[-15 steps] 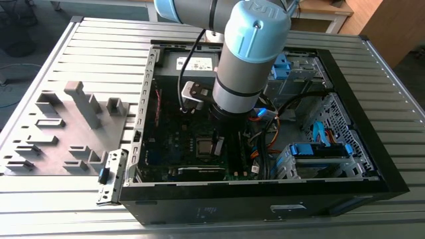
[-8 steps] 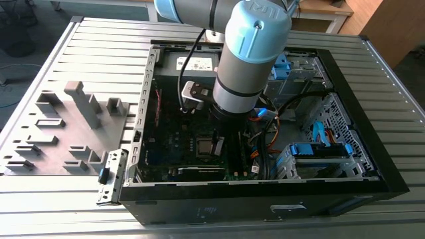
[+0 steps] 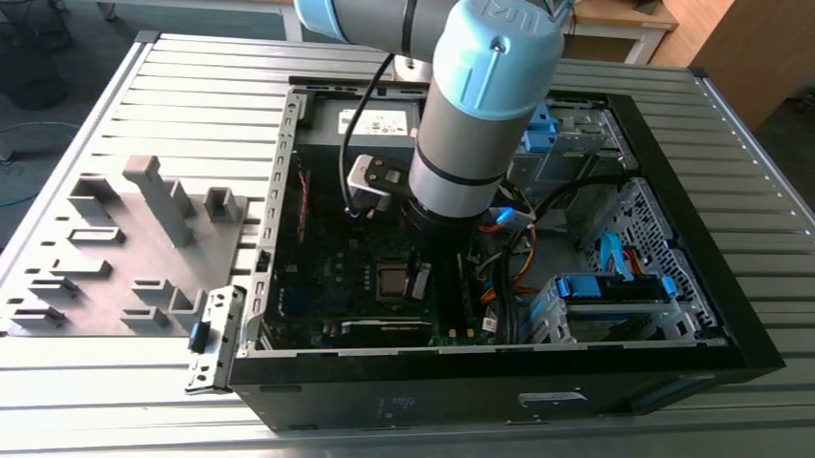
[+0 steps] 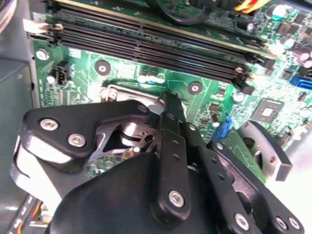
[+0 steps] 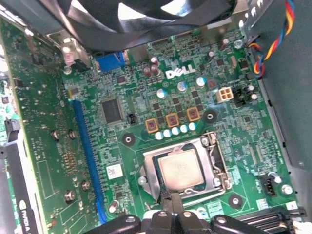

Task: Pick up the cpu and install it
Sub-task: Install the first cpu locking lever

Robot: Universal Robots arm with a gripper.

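The cpu [image 5: 181,169] is a silver-grey square lying flat in its socket [image 5: 214,161] on the green motherboard [image 5: 146,87], inside the open computer case [image 3: 510,401]. In the exterior view the socket [image 3: 397,281] shows just beside the arm's wrist. My gripper [image 5: 168,196] is low over the board at one edge of the socket, with its black fingers [image 5: 186,217] drawn together to a point and nothing visible between them. In the second wrist view the gripper [image 4: 168,100] tapers to the same shut tip above the socket's metal frame [image 4: 129,93].
Black memory slots [image 4: 146,44] run close beside the socket. A fan [image 5: 146,19], a blue slot [image 5: 87,156] and an expansion card [image 5: 39,146] surround it. Cables [image 3: 510,272] and blue drive bays [image 3: 612,286] fill the case's right. A grey fixture plate [image 3: 128,248] lies outside.
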